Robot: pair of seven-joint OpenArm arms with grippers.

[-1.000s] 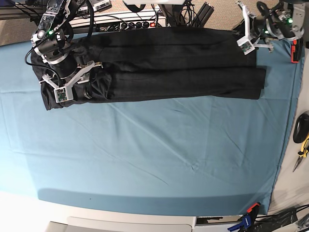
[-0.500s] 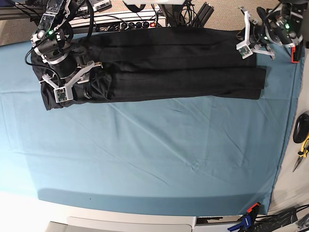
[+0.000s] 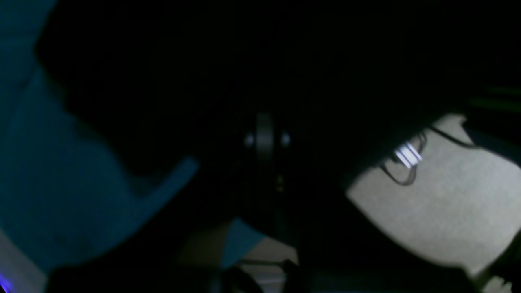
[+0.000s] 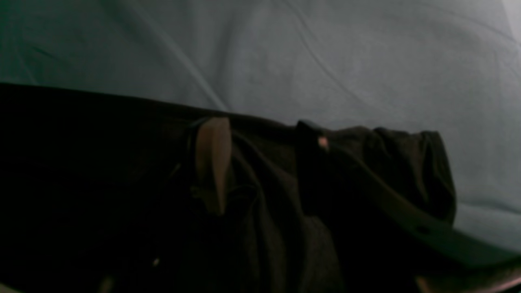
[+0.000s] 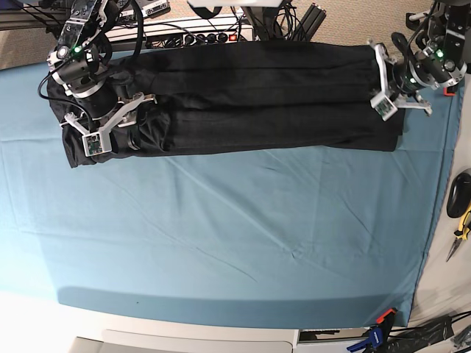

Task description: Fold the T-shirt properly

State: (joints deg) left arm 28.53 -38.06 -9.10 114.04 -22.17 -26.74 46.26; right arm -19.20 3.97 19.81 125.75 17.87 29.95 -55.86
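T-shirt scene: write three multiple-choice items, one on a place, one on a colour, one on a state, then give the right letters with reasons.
1. Where does the T-shirt lie on the cloth?
A. along the far edge
B. in the middle
C. along the near edge

2. What colour is the cloth under it?
A. red
B. teal
C. white

3. How is the T-shirt arranged?
A. spread flat with sleeves out
B. rolled into a ball
C. folded into a long band

Answers:
1 A: the base view shows it at the top, next to the cables.
2 B: teal fabric shows all around the black shirt.
3 C: it runs as a long band from the right gripper to the left gripper.
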